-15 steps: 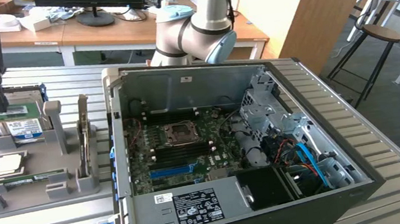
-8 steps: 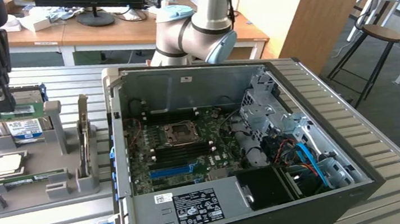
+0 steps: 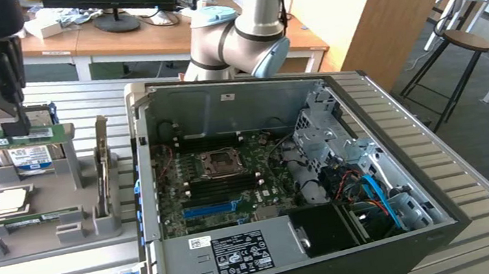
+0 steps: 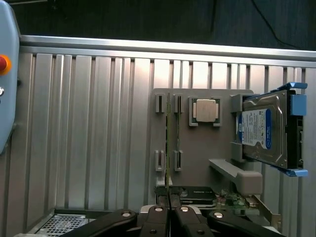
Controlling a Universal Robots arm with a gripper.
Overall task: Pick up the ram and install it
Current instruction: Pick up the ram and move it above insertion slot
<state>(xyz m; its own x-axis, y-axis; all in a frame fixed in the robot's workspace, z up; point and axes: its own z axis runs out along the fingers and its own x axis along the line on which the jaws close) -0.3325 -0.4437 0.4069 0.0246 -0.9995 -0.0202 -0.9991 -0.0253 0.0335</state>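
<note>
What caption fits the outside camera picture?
The gripper holds the ram above the grey tray, beside the open computer case.

Open air surrounds the claw and clamped ram; below stands the hard drive, farther off the upright card.

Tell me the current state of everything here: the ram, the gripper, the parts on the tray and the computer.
ram: gripped, held level above the tray.
gripper: shut on the ram.
second memory stick: on edge in the tray.
hard drive: propped in its tray holder.
expansion card: upright in the tray.
processor: flat in its tray pocket.
computer case: side open, motherboard exposed.
</note>
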